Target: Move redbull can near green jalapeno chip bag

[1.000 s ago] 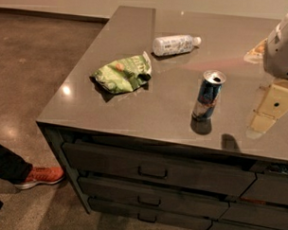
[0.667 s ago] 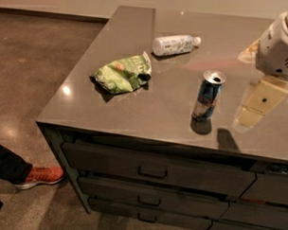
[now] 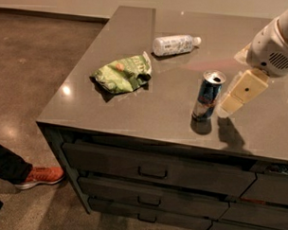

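The redbull can [image 3: 207, 96] stands upright on the grey counter [image 3: 113, 54], right of centre, blue and silver with its silver top showing. The green jalapeno chip bag [image 3: 121, 73] lies crumpled to the can's left, well apart from it. My gripper [image 3: 232, 102] is cream-coloured and hangs from the white arm [image 3: 272, 45] just to the right of the can, close beside it at about can height. It holds nothing that I can see.
A white plastic bottle [image 3: 176, 44] lies on its side behind the can and bag. The counter's front edge runs above dark drawers [image 3: 151, 171]. A person's leg and orange shoe [image 3: 35, 175] are on the floor at lower left.
My gripper has moved left toward the redbull can, from well to its right to close beside it. The can, bag and bottle have not moved.
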